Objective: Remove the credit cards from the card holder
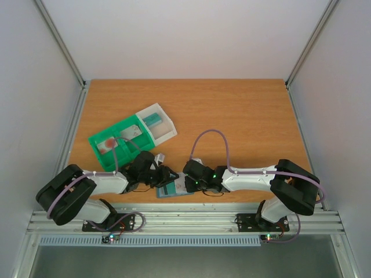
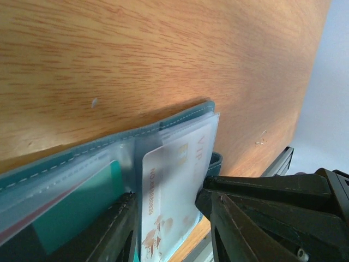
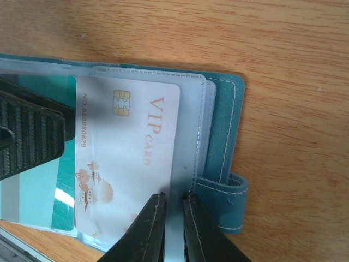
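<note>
right gripper [image 3: 174,214] clenched thinly on the clear sleeve beside the credit card [image 3: 136,155], which sits sleeved in the card holder [image 3: 221,125] lying open just ahead of its fingertips, so the holder stays put while my left gripper draws the card out. left gripper [image 2: 166,210] straddles that leaf, jaws half apart, presumably closing in to grip the card; whether it truly grips i cannot tell.
</note>
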Robot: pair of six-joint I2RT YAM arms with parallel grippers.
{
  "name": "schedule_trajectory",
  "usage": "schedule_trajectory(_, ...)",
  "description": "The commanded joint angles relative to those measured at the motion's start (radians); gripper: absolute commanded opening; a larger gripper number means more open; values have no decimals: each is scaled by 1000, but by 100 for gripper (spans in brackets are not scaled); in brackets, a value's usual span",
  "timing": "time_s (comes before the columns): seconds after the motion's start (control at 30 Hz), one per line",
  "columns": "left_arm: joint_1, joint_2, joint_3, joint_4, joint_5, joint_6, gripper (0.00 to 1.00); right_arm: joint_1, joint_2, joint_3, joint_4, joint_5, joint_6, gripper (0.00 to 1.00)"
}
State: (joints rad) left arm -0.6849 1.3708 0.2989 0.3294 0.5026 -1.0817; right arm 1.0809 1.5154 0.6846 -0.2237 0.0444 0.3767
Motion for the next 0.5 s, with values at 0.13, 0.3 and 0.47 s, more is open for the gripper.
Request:
schedule_trajectory(0.13, -4, 79, -4, 92, -3, 35, 32, 0, 14, -28, -24, 30, 11, 11)
schedule_trajectory(0.3, -4, 68, -10, 110, -1, 31, 10, -1, 16, -28, -26, 29, 11, 10)
schedule_trajectory(0.47, -4, 31, -14, 91, -8, 34, 0, 0, 25, -28, -23, 27, 14, 10)
